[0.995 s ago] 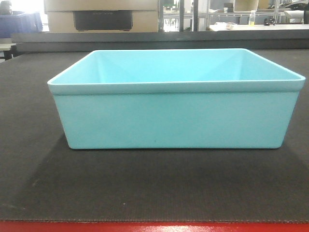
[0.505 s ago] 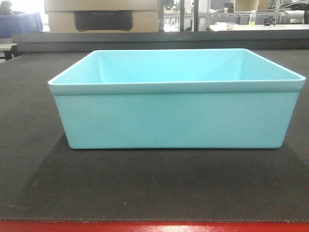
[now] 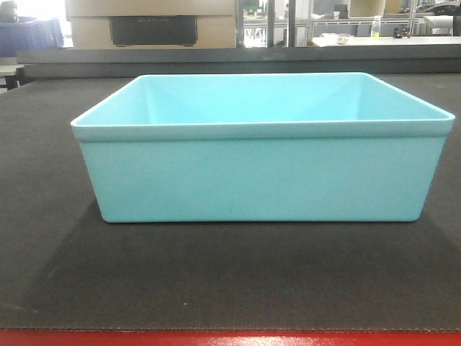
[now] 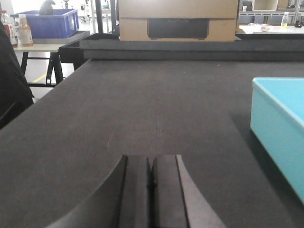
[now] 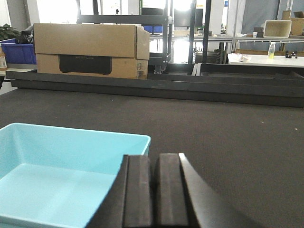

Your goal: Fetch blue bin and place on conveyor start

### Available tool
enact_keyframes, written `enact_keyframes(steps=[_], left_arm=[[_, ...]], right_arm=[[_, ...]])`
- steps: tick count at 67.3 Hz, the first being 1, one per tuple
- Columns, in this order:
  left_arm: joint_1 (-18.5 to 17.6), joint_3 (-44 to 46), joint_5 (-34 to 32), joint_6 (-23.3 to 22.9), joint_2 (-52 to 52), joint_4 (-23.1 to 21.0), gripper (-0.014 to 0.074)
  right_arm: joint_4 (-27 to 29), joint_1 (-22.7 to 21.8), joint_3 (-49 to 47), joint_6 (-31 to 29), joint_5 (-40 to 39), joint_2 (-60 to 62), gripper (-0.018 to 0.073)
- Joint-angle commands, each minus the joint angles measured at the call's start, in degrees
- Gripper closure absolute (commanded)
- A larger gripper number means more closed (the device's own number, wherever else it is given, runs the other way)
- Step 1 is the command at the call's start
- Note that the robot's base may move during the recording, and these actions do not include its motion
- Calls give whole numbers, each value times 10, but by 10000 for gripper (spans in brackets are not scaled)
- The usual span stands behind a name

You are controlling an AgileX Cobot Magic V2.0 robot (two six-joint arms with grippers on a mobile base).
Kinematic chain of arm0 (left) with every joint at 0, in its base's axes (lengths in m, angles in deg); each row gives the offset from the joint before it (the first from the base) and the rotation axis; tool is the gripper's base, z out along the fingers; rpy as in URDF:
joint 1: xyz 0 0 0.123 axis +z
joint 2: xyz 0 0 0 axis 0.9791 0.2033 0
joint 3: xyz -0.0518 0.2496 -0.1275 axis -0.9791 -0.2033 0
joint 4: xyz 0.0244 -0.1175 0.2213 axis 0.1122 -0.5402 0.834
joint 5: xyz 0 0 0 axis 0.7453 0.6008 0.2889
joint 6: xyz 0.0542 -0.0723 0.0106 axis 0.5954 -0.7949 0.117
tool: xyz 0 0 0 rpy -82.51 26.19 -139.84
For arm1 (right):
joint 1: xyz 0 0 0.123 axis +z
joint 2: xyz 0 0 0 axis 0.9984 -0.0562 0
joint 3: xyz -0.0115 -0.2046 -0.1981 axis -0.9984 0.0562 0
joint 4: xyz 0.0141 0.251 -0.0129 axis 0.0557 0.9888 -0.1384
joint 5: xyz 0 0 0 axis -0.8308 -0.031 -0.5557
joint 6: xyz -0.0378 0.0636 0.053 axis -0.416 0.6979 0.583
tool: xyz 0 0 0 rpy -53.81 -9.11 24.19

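Note:
The blue bin [image 3: 259, 173] is a pale turquoise tub standing upright and empty on the black belt of the conveyor start [image 3: 216, 281], behind the red strip [image 3: 230, 339] at the front edge. No gripper shows in the front view. In the left wrist view my left gripper [image 4: 152, 164] is shut and empty, low over the belt, with the bin [image 4: 280, 123] off to its right. In the right wrist view my right gripper [image 5: 153, 159] is shut with its pads together, in front of the right end of the bin [image 5: 61, 171]. Nothing shows between its pads.
A cardboard box [image 3: 151, 21] stands beyond the belt's raised dark far edge [image 3: 230, 61]. A dark blue crate [image 4: 47, 23] and bottles [image 4: 24, 31] sit on a side table at far left. A white table with a bottle [image 5: 270, 50] is at far right.

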Motion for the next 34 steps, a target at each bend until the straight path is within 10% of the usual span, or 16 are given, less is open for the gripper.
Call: enact_keyframes(steps=[1, 34], left_arm=[[-3, -18, -75, 3, -3, -5, 707], [-3, -18, -61, 3, -3, -5, 707]], right_arm=[[-6, -2, 1, -1, -14, 4, 721], [-6, -2, 1, -1, -14, 4, 721]])
